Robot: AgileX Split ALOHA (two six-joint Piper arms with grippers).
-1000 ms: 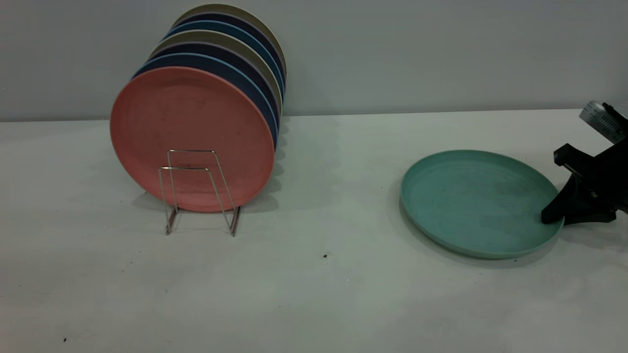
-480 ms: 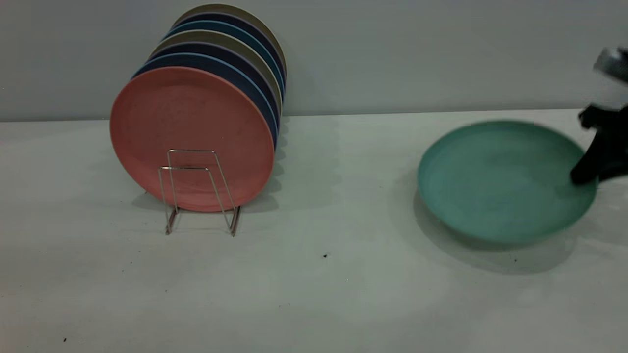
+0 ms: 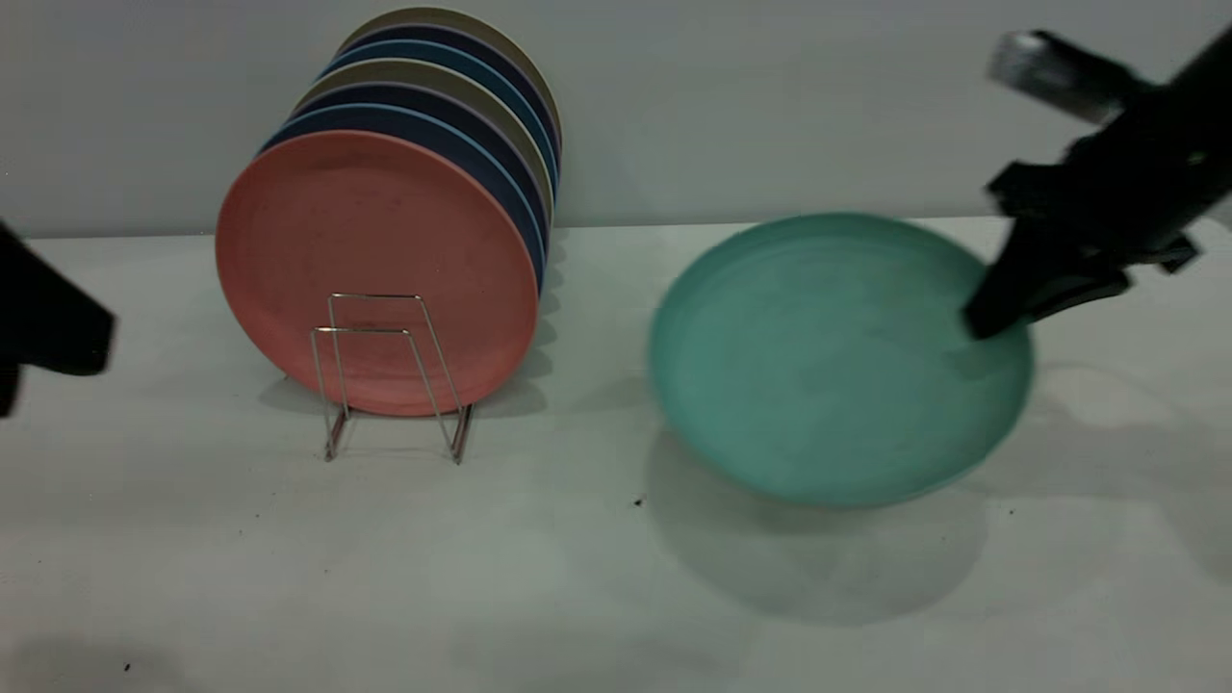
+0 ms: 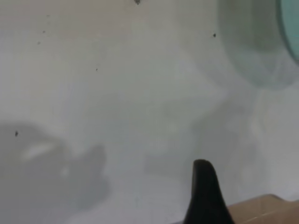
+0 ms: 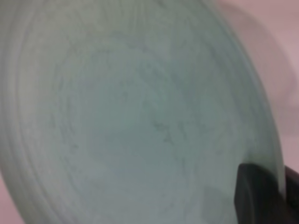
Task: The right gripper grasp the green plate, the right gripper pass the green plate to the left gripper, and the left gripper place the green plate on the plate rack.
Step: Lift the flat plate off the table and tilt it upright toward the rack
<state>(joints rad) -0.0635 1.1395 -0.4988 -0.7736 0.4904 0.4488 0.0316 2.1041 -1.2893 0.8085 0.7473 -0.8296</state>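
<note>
A round, matte green plate (image 3: 839, 358) hangs tilted above the pale table (image 3: 597, 577), its shadow beneath it, at the right of the exterior view. The right gripper (image 3: 991, 318), black with wedge fingers, is clamped on the plate's right rim. The left gripper (image 3: 43, 332) shows only as a dark shape at the left edge; it is open. The thin wire plate rack (image 3: 390, 375) holds upright plates, a salmon-pink plate (image 3: 375, 265) foremost. No writing is legible
</note>
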